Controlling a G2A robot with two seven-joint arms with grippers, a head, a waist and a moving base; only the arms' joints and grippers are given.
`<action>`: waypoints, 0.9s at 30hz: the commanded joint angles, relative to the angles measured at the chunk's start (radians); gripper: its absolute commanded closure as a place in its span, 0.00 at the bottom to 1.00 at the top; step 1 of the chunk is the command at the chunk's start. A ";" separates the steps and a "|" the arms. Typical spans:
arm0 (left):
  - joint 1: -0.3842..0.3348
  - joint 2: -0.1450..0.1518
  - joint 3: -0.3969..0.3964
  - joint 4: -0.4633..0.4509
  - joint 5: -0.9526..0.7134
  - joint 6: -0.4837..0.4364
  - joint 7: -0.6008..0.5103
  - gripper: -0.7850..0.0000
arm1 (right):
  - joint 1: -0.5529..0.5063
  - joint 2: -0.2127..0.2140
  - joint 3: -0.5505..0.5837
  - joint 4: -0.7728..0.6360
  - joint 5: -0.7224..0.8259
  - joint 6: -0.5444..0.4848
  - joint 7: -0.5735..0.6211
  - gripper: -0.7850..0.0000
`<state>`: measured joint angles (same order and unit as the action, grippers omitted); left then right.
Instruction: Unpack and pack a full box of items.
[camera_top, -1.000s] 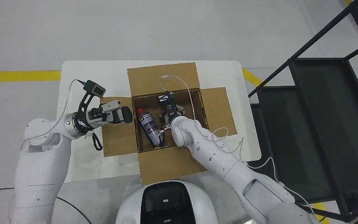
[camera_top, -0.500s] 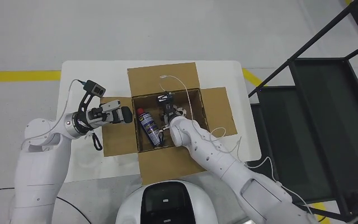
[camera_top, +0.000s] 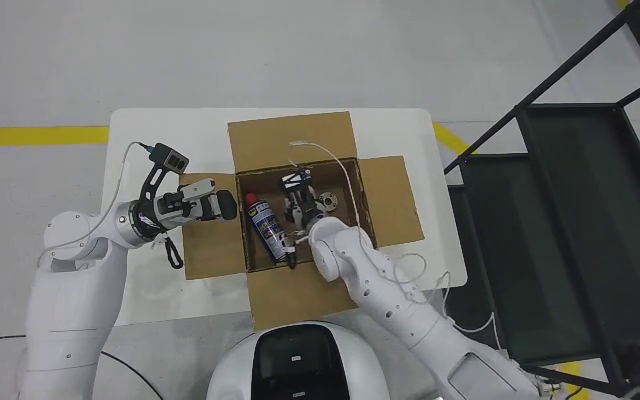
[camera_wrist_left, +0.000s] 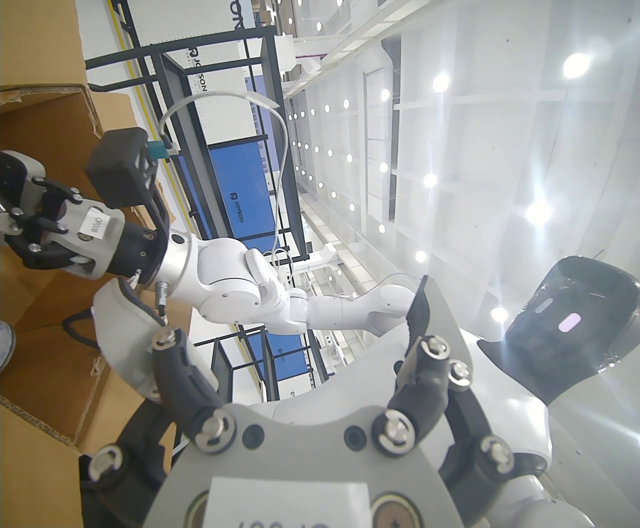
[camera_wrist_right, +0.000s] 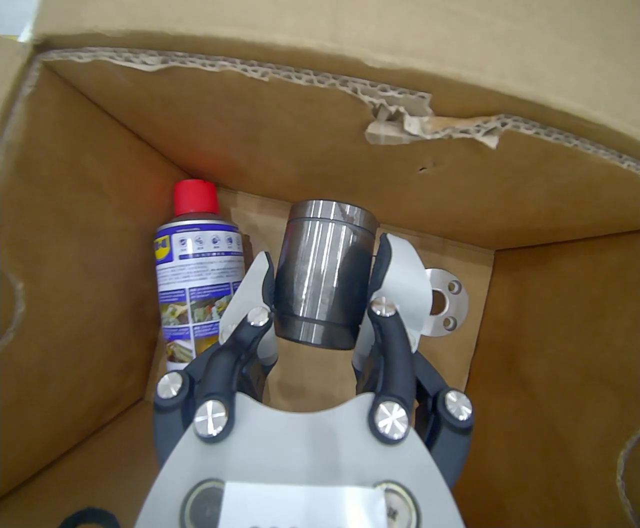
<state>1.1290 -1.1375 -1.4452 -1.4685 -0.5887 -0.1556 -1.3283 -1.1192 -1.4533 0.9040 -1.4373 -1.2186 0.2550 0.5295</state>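
— From above, where is everything?
— The cardboard box sits open on the white table. The right gripper reaches down inside it. A spray can lies on the box floor just beside that gripper, on the robot's left, and a flange lies on its other side. The left gripper hangs over the left flap, outside the opening.
— And the left wrist camera?
— The left gripper has its fingers spread apart, nothing between them. The box wall is beyond, with the right gripper against it.
— The right wrist camera?
— The right gripper is clamped on a metal cylinder, one finger pressed to each side, and the cylinder's far end juts past the fingertips. The spray can lies alongside one finger, its red cap toward the far wall. The flange lies flat just past the other finger, near the corner of the box.
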 joint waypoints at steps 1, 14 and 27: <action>0.000 0.000 0.000 0.000 0.000 0.000 0.000 0.00 | -0.032 0.011 0.041 -0.037 0.020 -0.057 -0.005 1.00; 0.000 0.000 0.000 0.000 0.000 0.000 0.000 0.00 | -0.013 0.025 0.086 0.013 0.003 -0.171 0.136 1.00; 0.000 0.000 0.000 0.000 0.000 0.000 0.000 0.00 | 0.059 0.003 0.042 0.134 0.015 -0.167 0.178 1.00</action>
<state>1.1290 -1.1376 -1.4452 -1.4685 -0.5887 -0.1556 -1.3283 -1.0615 -1.4489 0.9481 -1.3086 -1.2045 0.0875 0.7081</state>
